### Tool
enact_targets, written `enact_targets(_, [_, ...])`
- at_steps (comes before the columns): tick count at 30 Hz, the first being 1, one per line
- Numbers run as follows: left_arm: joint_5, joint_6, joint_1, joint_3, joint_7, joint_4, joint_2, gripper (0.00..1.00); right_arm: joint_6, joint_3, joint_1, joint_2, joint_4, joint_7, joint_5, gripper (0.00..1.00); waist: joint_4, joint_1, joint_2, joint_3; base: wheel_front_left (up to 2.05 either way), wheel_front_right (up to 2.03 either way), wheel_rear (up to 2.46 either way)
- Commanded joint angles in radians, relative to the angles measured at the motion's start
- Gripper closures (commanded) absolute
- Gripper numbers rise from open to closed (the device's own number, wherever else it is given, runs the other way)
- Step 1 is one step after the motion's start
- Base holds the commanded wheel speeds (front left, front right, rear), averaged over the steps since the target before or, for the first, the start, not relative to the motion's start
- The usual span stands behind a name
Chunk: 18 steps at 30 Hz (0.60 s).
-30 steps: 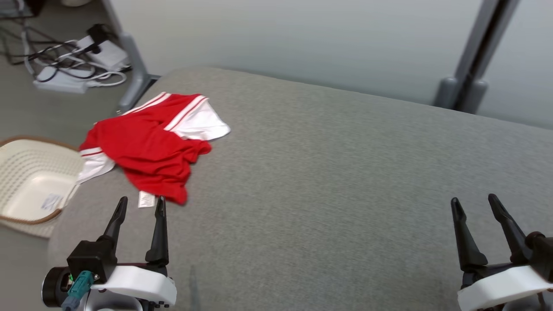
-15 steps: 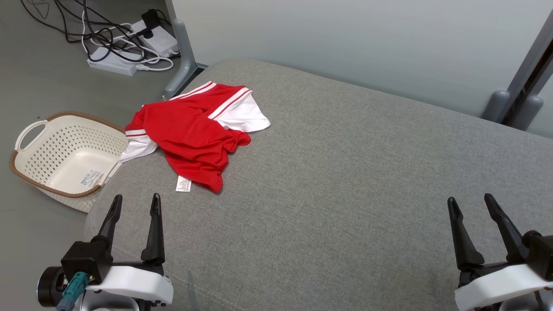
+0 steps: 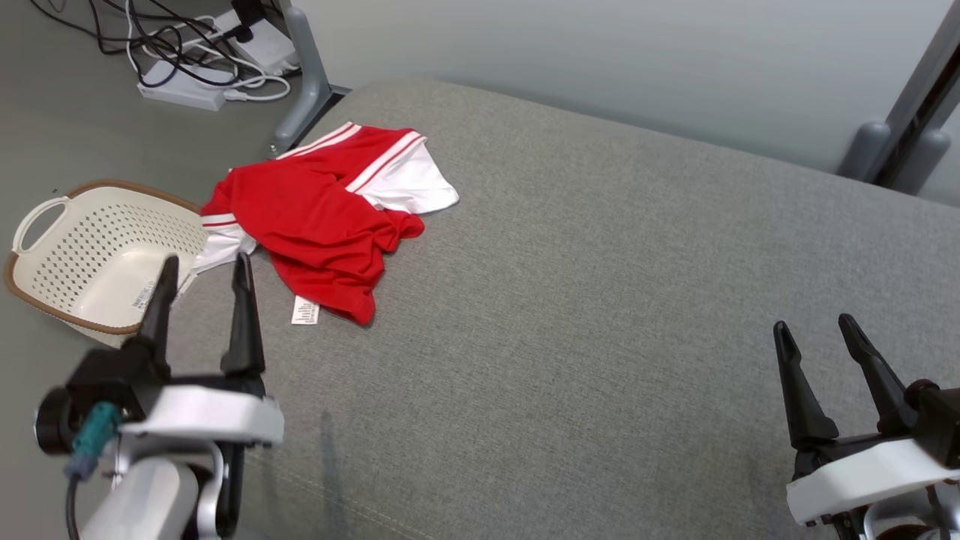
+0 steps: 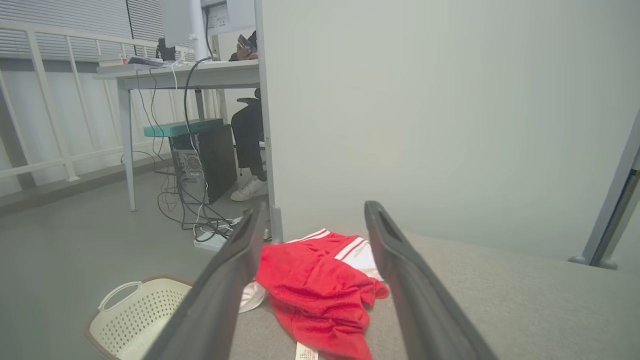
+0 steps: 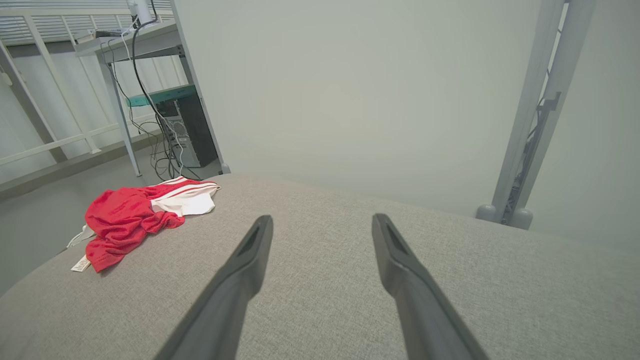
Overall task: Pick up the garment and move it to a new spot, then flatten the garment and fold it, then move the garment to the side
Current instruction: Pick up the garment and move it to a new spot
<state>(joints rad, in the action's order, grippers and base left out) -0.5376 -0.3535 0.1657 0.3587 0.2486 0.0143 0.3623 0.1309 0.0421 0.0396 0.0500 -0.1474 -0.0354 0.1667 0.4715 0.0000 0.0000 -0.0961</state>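
A crumpled red garment (image 3: pixel 315 217) with white panels and stripes lies near the far left corner of the grey padded table (image 3: pixel 600 300), a white label sticking out at its near edge. My left gripper (image 3: pixel 202 274) hovers open just in front and left of it, empty; through its fingers the garment (image 4: pixel 320 295) sits straight ahead. At the lower right my right gripper (image 3: pixel 814 334) is open and empty, far from the garment (image 5: pixel 135 217).
A cream perforated basket (image 3: pixel 90 255) with a brown rim stands on the floor left of the table. Power strips and cables (image 3: pixel 202 60) lie on the floor beyond. A grey post (image 3: pixel 900 97) rises at the far right. A seated person's legs (image 4: pixel 247 150) show under a desk.
My left gripper has risen and moved forward toward the garment. The head camera shifted, moving the whole scene slightly. The right gripper barely moved.
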Motion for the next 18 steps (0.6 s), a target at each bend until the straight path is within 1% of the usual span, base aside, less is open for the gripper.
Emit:
enact_targets(1, [0.003,0.011,0.064,-0.012,-0.002,0.024,0.005,0.00,0.000,-0.002,-0.018,0.003,-0.015,-0.012,-0.015,0.00,-0.018,0.0000,0.0000,-0.031,0.00,0.00,0.00])
enact_targets(6, [-0.028,0.050,0.197,-0.025,-0.036,0.121,0.001,0.00,0.000,-0.010,-0.047,0.021,-0.039,-0.034,-0.024,0.00,-0.054,0.0000,0.0000,-0.094,0.00,0.00,0.00])
enact_targets(7, [-0.028,0.050,0.197,-0.025,-0.036,0.121,0.001,0.00,0.000,-0.010,-0.047,0.021,-0.039,-0.034,-0.024,0.00,-0.054,0.0000,0.0000,-0.094,0.00,0.00,0.00])
enact_targets(11, [-0.065,0.106,0.300,-0.028,-0.078,0.257,0.002,0.00,0.000,-0.014,-0.073,0.035,-0.062,-0.051,-0.029,0.00,-0.083,0.0000,0.0000,-0.152,0.00,0.00,0.00])
enact_targets(18, [-0.136,0.223,0.463,-0.026,-0.161,0.547,-0.009,0.00,0.000,-0.034,-0.124,0.069,-0.088,-0.069,-0.029,0.00,-0.126,0.0000,0.0000,-0.254,0.00,0.00,0.00])
